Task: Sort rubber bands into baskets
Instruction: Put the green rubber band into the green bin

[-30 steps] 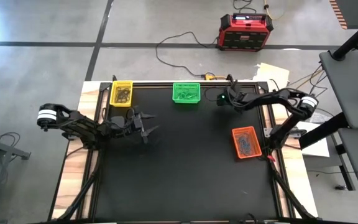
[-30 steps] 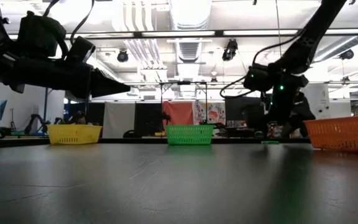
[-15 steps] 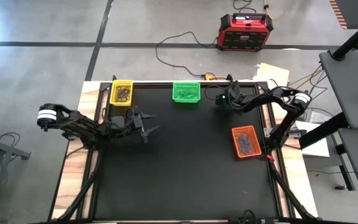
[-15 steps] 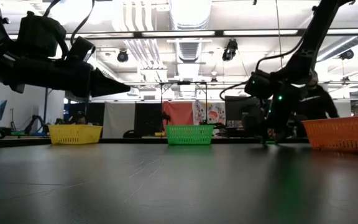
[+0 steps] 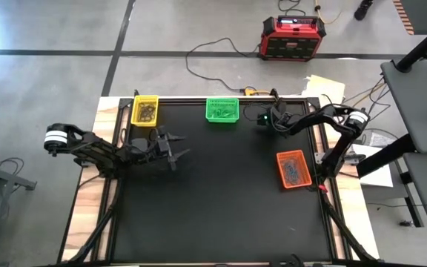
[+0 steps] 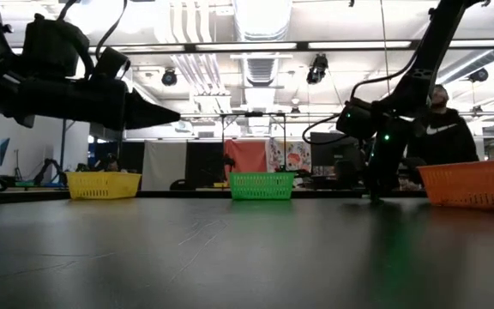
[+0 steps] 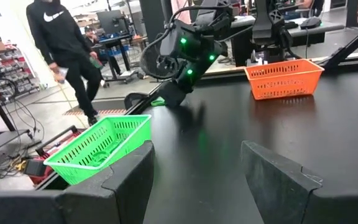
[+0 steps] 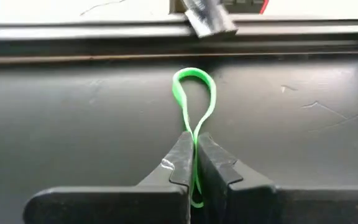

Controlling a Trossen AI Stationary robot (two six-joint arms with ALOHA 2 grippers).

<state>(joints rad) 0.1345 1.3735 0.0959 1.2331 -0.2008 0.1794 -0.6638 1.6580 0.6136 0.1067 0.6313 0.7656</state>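
A green rubber band (image 8: 194,93) lies on the black mat by the table's far edge, right of the green basket (image 5: 222,110). My right gripper (image 8: 194,148) is down at the mat there (image 5: 262,122), shut on the band. The yellow basket (image 5: 146,111) stands at the far left and the orange basket (image 5: 293,169) at the right; each of the three baskets holds several bands. My left gripper (image 5: 175,152) hovers open above the mat's left half, with nothing between its fingers (image 7: 197,155). My right gripper pinches the band's two strands together (image 8: 195,132) between its two fingertips, at the loop's near end. The fingers slant down onto the mat and lie along the loop. The rest of the loop (image 8: 193,78) lies on the mat beyond the fingertips, squeezed narrow at the fingers.
A grey metal piece (image 8: 207,22) sits at the table's far edge just beyond the band. A red and black box (image 5: 290,37) and cables lie on the floor behind the table. A person in black (image 6: 446,129) moves in the room beyond.
My right gripper has come down to the mat near the far edge and shut on the green rubber band, drawing its near end together. The left arm has kept still.
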